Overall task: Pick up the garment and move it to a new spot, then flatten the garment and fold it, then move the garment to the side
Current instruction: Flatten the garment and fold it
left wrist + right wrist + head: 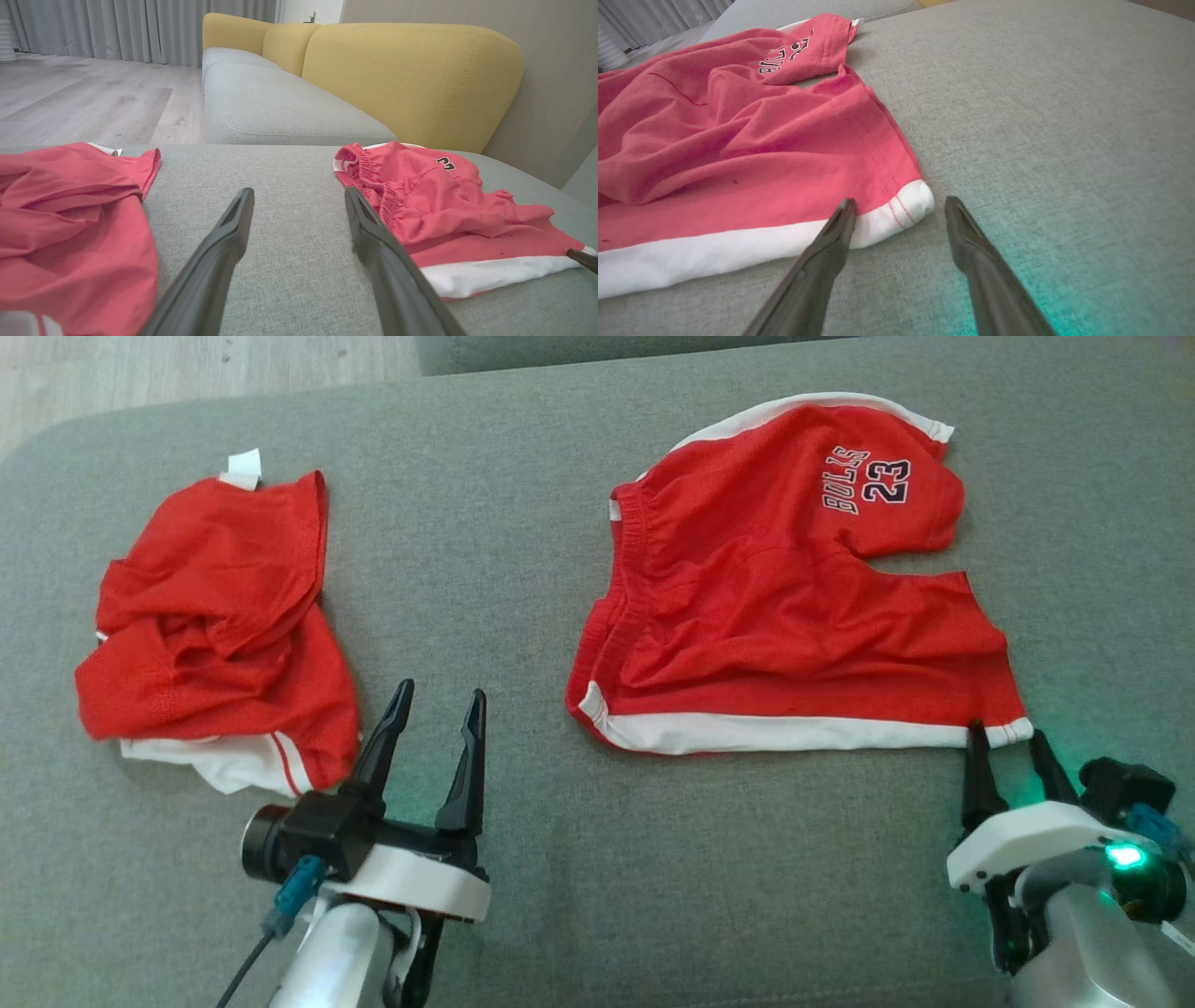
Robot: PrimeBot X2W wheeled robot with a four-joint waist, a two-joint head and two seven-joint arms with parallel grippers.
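Two red pieces on couch point(523, 476): crumpled cloth point(215, 625), shorts point(794, 616) | left gripper point(442, 689) spread | right gripper point(1006, 735) spread at shorts' hem

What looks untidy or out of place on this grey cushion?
The red garment on the left lies crumpled in a heap, a white label sticking out at its far edge. The red shorts on the right lie spread but wrinkled, the far leg bent askew. Nothing looks torn.
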